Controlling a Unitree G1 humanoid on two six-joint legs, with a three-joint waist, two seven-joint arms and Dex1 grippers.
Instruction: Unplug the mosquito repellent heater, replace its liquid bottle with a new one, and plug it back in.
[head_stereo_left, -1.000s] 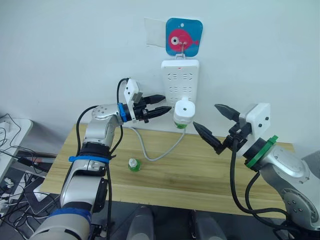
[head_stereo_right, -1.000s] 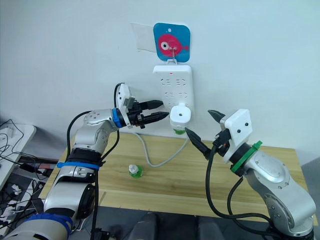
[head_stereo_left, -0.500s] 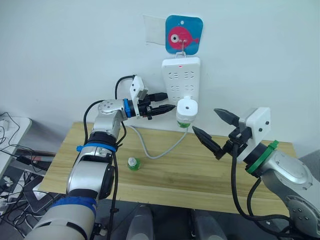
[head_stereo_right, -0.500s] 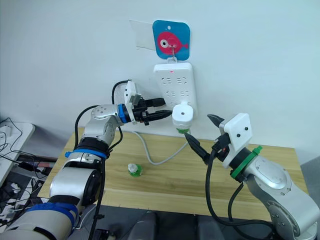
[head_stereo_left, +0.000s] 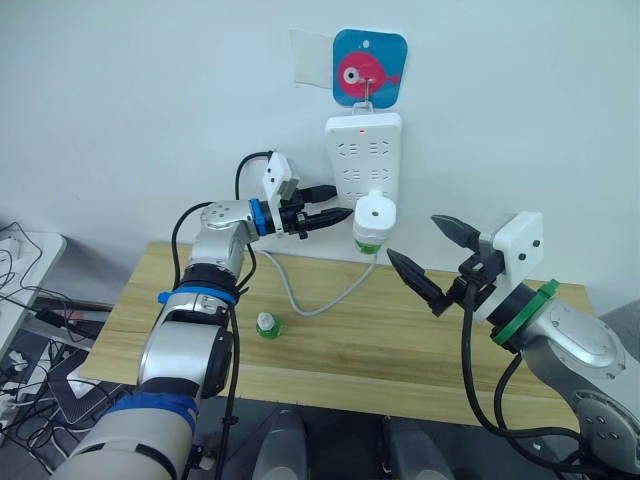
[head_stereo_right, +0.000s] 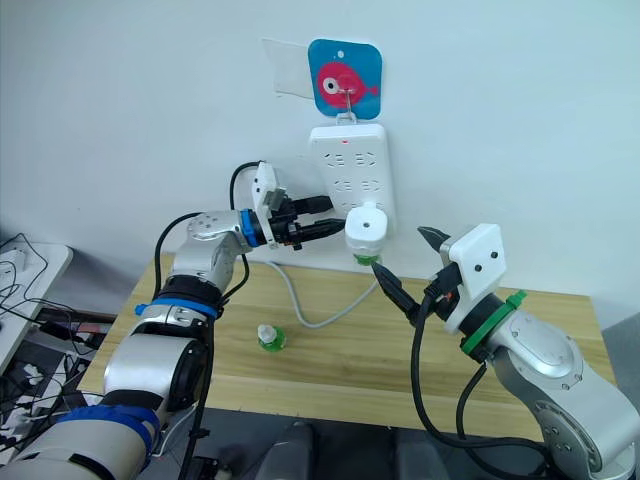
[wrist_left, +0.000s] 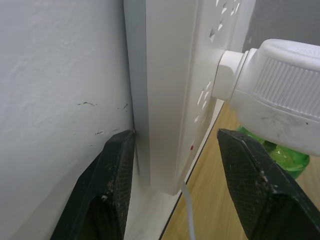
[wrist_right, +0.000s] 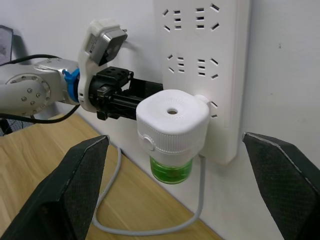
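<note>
White heater (head_stereo_left: 375, 215) (plugged in) sits between both spread fingers.

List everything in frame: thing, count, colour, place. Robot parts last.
mosquito repellent heater: 1, white, green bottle underneath, plugged into the strip's lower part
power strip: 1, white, hanging on the wall
fish hook plate: 1, blue with pink fish, above the strip
cable: 1, grey-white, looping onto the table
spare bottle: 1, green, on the table
table: 1, light wood
left gripper: open, straddling the strip's edge
right gripper: open, facing the heater
</note>
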